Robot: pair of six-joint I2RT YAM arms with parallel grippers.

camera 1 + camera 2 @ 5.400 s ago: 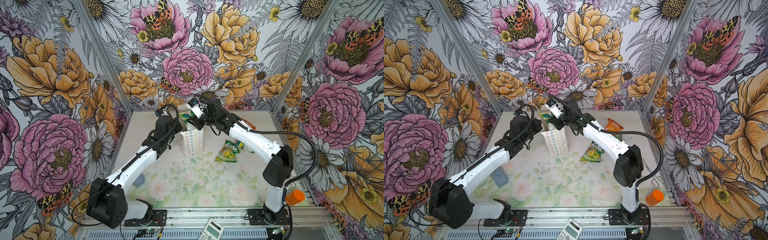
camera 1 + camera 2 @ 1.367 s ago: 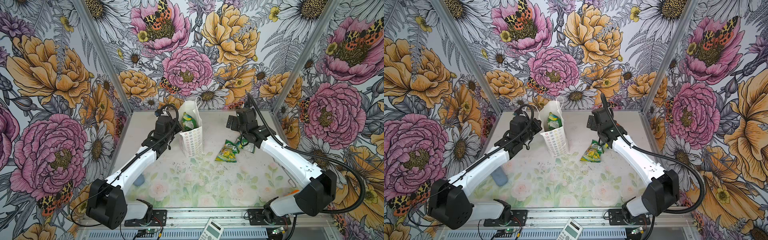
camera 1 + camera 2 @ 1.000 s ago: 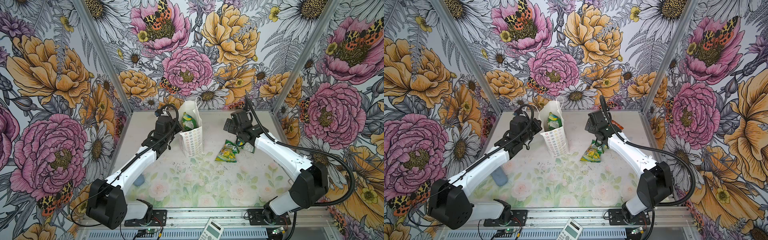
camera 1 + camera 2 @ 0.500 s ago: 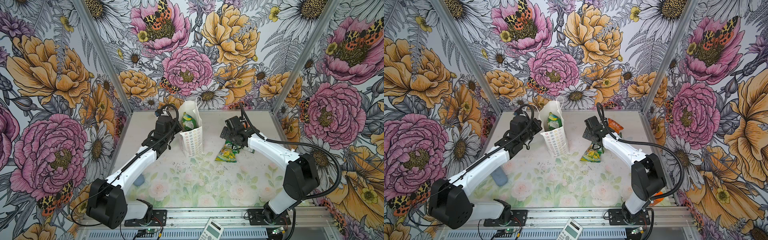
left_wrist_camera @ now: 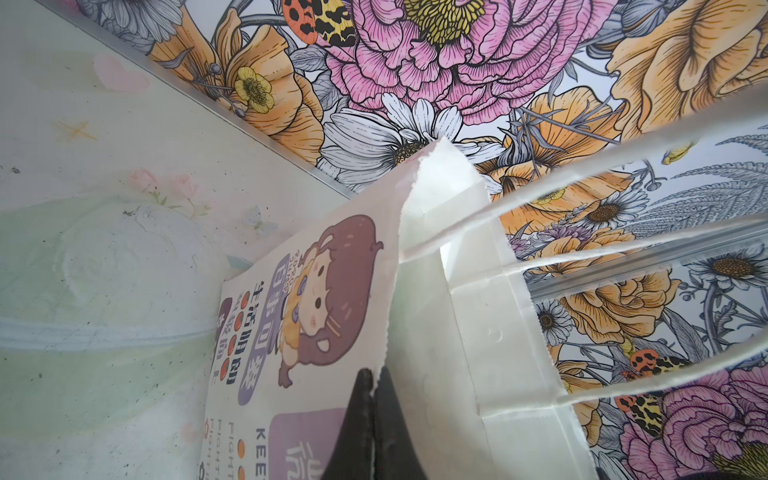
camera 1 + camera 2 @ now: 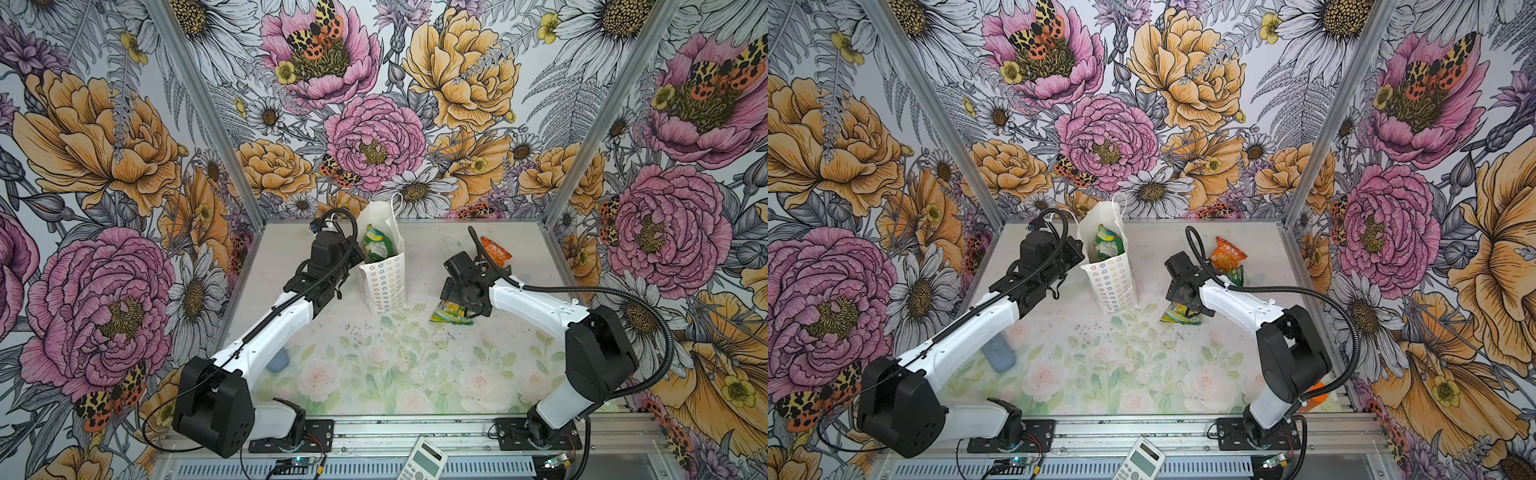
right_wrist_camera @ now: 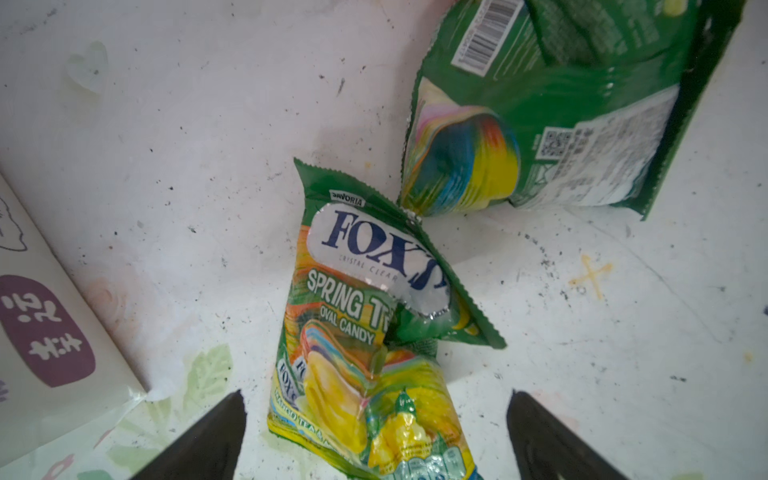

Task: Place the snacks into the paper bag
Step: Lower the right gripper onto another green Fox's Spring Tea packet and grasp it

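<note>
right jaws wide open, hanging right over the yellow-green candy packet [image 7: 353,332]; its long axis runs between them; left jaws clenched on the paper bag [image 5: 316,316] rim

White calculator [image 6: 423,459] lying on the front rail; blue-grey object [image 6: 998,355] resting on the floral mat [image 6: 374,374]; flowered wallpaper [image 6: 374,137] all around.
</note>
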